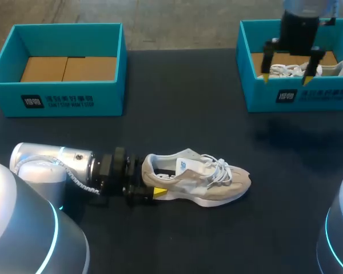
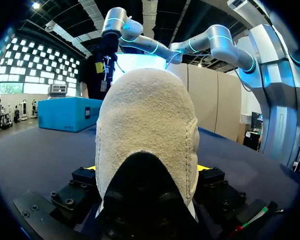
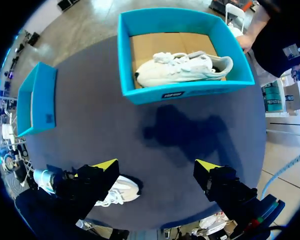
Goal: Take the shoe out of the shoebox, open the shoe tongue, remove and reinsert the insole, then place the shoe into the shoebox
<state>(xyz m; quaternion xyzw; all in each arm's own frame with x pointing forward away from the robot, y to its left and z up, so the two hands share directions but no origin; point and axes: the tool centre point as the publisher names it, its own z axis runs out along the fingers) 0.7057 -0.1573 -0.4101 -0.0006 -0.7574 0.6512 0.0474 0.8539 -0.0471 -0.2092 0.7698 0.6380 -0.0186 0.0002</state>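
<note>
The left jaws are clamped on the heel of the beige suede-and-mesh sneaker [image 1: 197, 180], which lies on the dark surface [image 1: 177, 97], already out of its box. Opening the tongue looks next. The right jaws, spread wide and empty, hang well beyond the sneaker's toe, over the surface in front of a teal cardboard shoebox [image 1: 297, 100] that holds a white sneaker [image 3: 182, 67]. They would need to come to the laces.

free: worktop [image 1: 183, 103] middle, between left shoebox [image 1: 57, 101] and right shoebox [image 1: 308, 98] | blocked: sneaker [image 1: 208, 184] at front, left end effector [image 1: 150, 184] clamping its heel | right end effector [image 1: 286, 78] above worktop in front of right shoebox
</note>
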